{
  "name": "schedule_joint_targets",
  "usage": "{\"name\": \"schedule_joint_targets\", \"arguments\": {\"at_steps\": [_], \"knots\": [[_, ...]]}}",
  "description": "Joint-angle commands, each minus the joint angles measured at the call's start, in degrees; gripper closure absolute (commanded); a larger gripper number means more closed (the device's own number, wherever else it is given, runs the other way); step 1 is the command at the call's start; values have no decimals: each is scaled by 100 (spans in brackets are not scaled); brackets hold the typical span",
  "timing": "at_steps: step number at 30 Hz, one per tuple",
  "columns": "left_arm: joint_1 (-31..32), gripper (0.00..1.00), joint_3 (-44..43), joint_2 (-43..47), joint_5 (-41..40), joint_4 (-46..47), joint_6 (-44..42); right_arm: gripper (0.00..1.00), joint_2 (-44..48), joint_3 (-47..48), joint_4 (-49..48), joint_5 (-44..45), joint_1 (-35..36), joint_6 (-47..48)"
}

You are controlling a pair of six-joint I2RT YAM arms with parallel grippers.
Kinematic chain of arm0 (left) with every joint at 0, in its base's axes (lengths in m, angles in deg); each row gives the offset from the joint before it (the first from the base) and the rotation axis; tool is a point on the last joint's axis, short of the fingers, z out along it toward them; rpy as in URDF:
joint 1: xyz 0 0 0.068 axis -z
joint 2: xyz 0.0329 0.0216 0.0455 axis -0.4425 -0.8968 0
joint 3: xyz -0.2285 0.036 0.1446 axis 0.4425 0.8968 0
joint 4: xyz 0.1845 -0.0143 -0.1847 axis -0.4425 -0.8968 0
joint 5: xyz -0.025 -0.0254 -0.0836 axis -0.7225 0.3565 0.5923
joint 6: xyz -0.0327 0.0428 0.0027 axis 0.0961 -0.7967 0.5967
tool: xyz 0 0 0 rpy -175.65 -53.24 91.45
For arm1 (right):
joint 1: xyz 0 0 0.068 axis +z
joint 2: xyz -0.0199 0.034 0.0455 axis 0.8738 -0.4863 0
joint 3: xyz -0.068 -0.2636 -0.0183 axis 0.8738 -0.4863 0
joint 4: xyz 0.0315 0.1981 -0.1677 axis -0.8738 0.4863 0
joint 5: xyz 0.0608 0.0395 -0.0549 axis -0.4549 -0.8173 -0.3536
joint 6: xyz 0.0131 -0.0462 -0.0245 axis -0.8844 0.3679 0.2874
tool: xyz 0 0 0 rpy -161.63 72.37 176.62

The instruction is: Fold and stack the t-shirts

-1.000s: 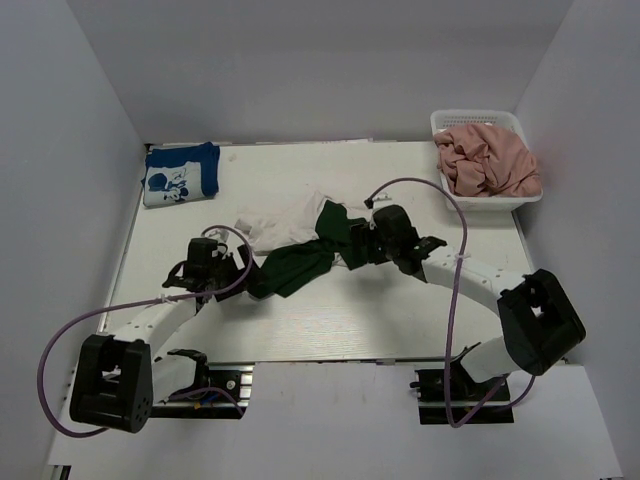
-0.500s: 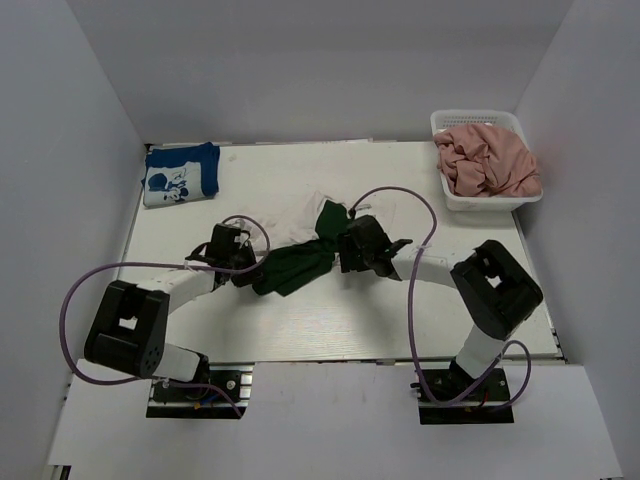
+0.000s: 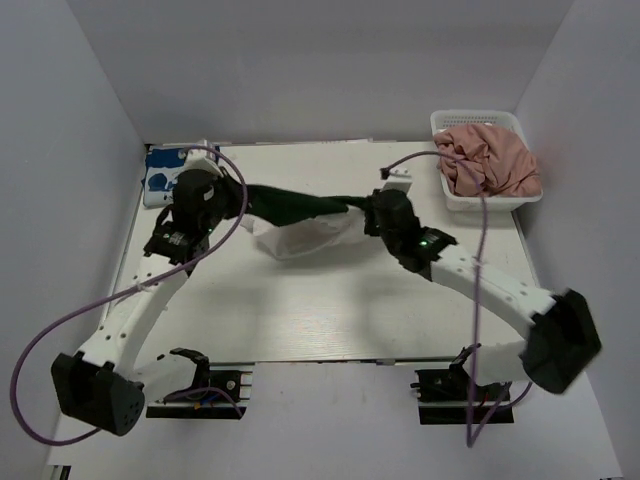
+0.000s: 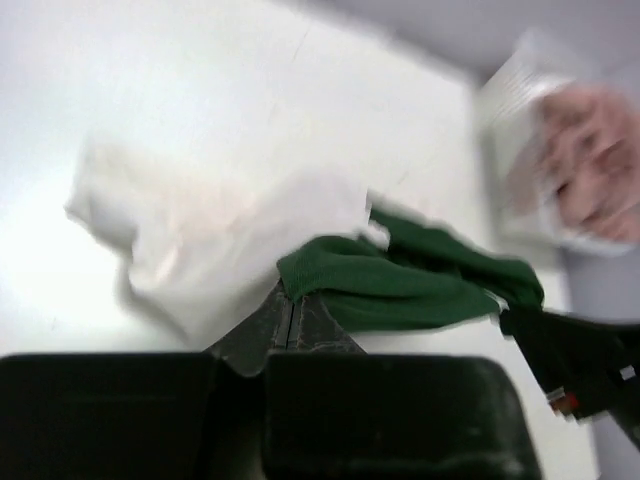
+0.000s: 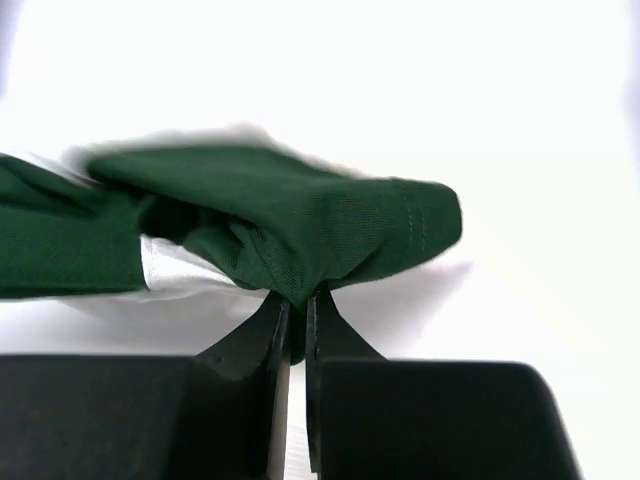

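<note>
A dark green t-shirt (image 3: 300, 205) hangs stretched above the table between my two grippers. My left gripper (image 3: 240, 196) is shut on its left end, seen as a green hem (image 4: 340, 280) pinched at the fingertips. My right gripper (image 3: 362, 210) is shut on the right end, green cloth (image 5: 300, 225) bunched over its jaws. A white t-shirt (image 3: 305, 235) hangs just under the green one (image 4: 210, 240). A folded blue and white t-shirt (image 3: 160, 180) lies at the far left corner, partly hidden by my left arm.
A white basket (image 3: 500, 200) at the far right holds crumpled pink t-shirts (image 3: 490, 160). Walls enclose the table at the back and both sides. Purple cables loop off both arms.
Both grippers closed on the green t-shirt's ends, then lifted, stretching it out toward the back of the table. The white t-shirt was lifted along with it.
</note>
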Motion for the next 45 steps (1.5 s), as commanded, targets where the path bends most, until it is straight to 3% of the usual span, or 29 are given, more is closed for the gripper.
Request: {"name": "schedule_joint_targets", "arguments": {"at_steps": [1,5,6,8,9,11,14,18,22,24,29,33,34,35,36,37,39,45], "knots": [[-20,100,-882,535,-786,-153,-60,100,1286,524,370,956,-25,296],[-20,100,-1891,852,-708,-214,-393,100,2527,1085,326,291,19,1023],[-20,100,-2060,922,-551,-214,-394,100,2773,1383,335,-364,-16,1252],[-20,100,-2542,1115,-383,-162,-473,100,2872,1779,771,-895,-16,1482],[-20,100,-2719,1186,-252,-161,-473,100,2881,2495,922,-1393,-16,1578],[-72,100,-3192,1326,-181,-161,-473,100,2855,2992,1482,-2606,-8,1658],[-134,100,-3764,1599,-258,-319,-535,100,2644,4335,1950,-3698,-16,1799],[-134,100,-4074,1722,-688,-521,-657,100,2565,4752,2119,-3386,-25,1782],[-134,100,-3882,1355,-1180,-881,-605,100,2276,4035,1848,-2062,-34,1695],[-134,100,-3689,1117,-1470,-1031,-544,100,2152,3674,1812,-1813,-42,1641],[-143,100,-2275,353,-2121,-1303,-96,100,1187,2233,1426,-1188,-139,1026],[-196,99,-930,-534,-2245,-1216,414,100,150,1501,1126,-1722,-376,718],[-196,85,-928,-780,-2150,-1216,467,95,-401,1579,1222,-1793,-403,527],[-196,64,-928,-1287,-2149,-1355,519,84,-589,1675,1318,-1846,-429,499],[-196,1,-1076,-1527,-2096,-1618,520,39,-739,1772,1546,-1864,-455,498],[-196,0,-1216,-1738,-2096,-1777,520,23,-984,2025,1844,-1699,-473,437],[-196,0,-1541,-2108,-2148,-2128,599,10,-1188,2343,2074,-1303,-456,393],[-196,0,-974,-1715,-1868,-1447,345,10,-540,1513,1742,-1565,-456,331]]}}
